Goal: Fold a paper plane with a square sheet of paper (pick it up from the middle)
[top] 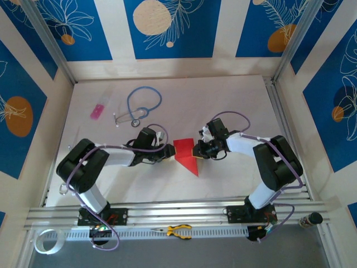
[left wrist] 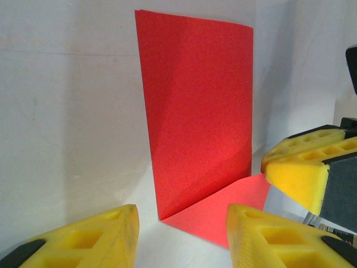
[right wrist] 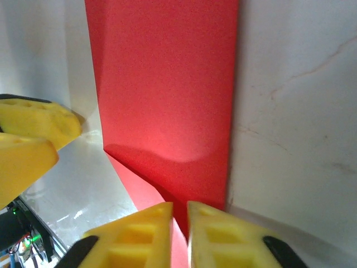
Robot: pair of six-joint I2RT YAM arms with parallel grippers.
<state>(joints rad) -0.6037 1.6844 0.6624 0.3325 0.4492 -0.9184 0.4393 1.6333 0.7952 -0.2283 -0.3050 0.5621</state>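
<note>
At the centre of the top view, the red sheet of paper (top: 186, 152) lies on the white table (top: 234, 100). It is partly folded, with a blocky upper part and a triangular flap pointing to the lower right. The left gripper (top: 168, 152) sits at the sheet's left edge and the right gripper (top: 197, 151) at its right edge.

1. Right fingers (right wrist: 150, 229): almost together, with a red edge in the slit between them. This is a pinch on the sheet.
2. Left fingers (left wrist: 106, 234): moderately apart and holding nothing. The sheet lies just ahead of them, its lower flap reaching toward the gap.

Step in hand, by judgement: an intermediate fold. No dart shape has formed yet.

The next move likely calls for carrying the pinched edge over to the intended crease line. Meanwhile the left gripper pins or grips the opposite side, so the thin paper neither slides nor buckles.

Count:
- Sheet of paper: one
- Grippers: two
- Small pink item (top: 97, 111), upper left: one
- Stethoscope (top: 143, 105), upper centre: one
- Yellow-handled pliers (top: 178, 230), bottom centre: one pair
</note>
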